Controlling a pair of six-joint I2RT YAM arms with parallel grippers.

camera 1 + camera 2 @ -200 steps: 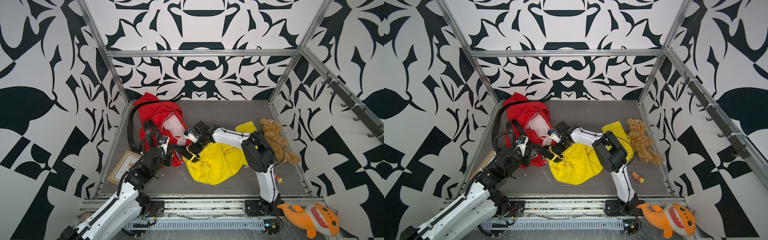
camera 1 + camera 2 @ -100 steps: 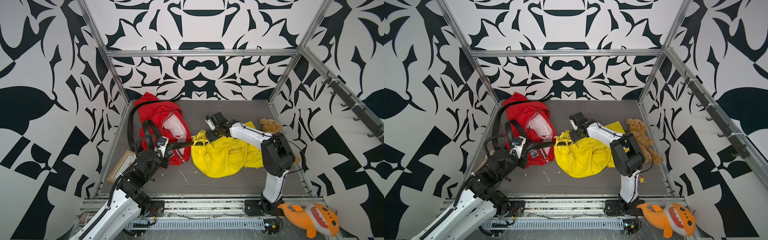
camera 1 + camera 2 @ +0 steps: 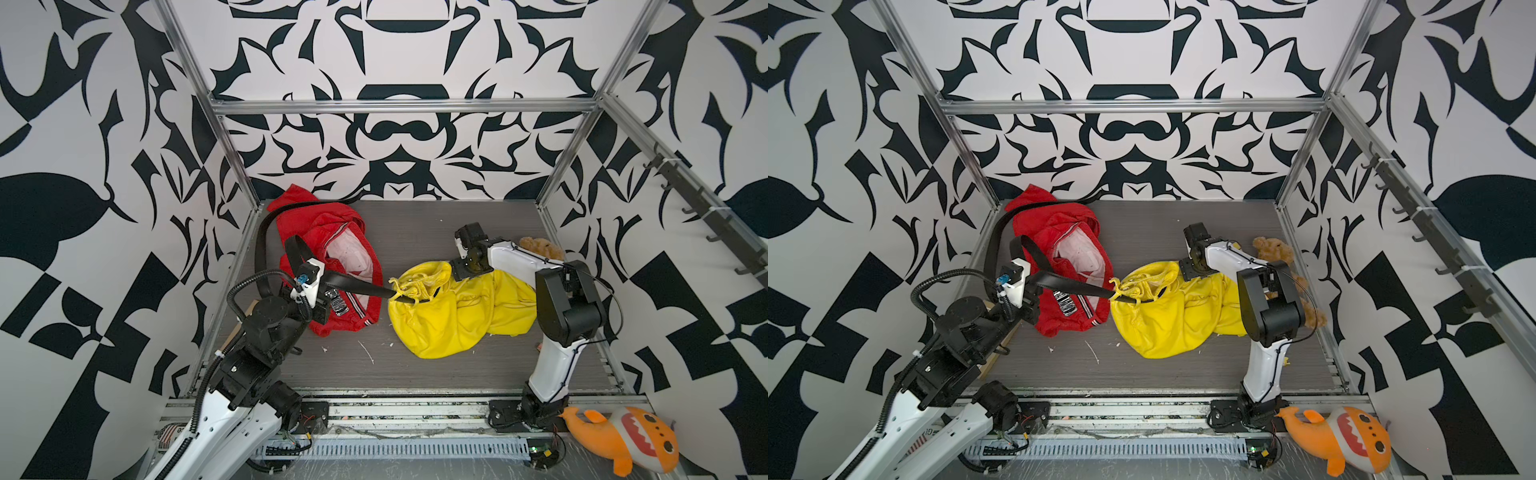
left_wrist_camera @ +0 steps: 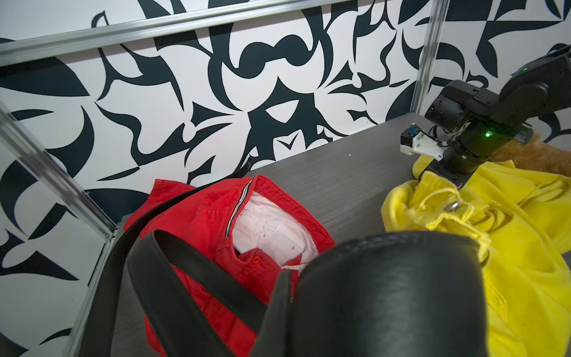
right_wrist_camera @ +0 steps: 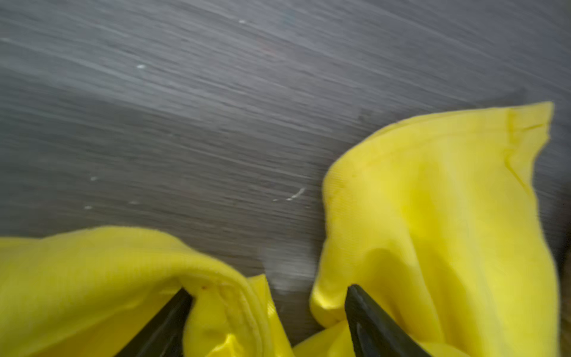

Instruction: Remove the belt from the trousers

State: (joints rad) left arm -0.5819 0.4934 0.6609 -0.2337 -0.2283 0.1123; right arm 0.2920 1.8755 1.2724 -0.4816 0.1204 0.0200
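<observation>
Left hand: the left hand (image 3: 322,293) is clamped tight on the belt (image 3: 357,289). In both top views its fingertips are hidden under the strap and the wrist camera mount.
Belt: a black strap, stretched straight from the left hand to the waistband of the yellow trousers (image 3: 449,324). Its end goes in among the bunched loops (image 3: 405,289) there. On the other side of the grip, the rest curls in a loop over the red garment (image 3: 320,224) and runs on toward the back wall. In the left wrist view the strap (image 4: 386,293) fills the foreground.
Right hand: the right hand (image 5: 268,321) is spread wide and points down at the far edge of the yellow waistband. Each finger (image 5: 370,318) touches a fold of yellow cloth, bare desk shows between them, and nothing is pinched.
Yellow trousers: a crumpled heap on the right half of the desk (image 3: 415,232), waistband turned toward the red garment. A metal button (image 4: 453,205) shows on it.
Red garment: at the left rear of the desk, open at the waist with white lining showing, just beside the yellow trousers.
Teddy bear: the brown teddy bear (image 3: 540,247) lies behind the right arm, near the side wall.
Orange plush toy: the orange plush toy (image 3: 623,436) lies off the desk, in front of it, beside the right arm's base.
</observation>
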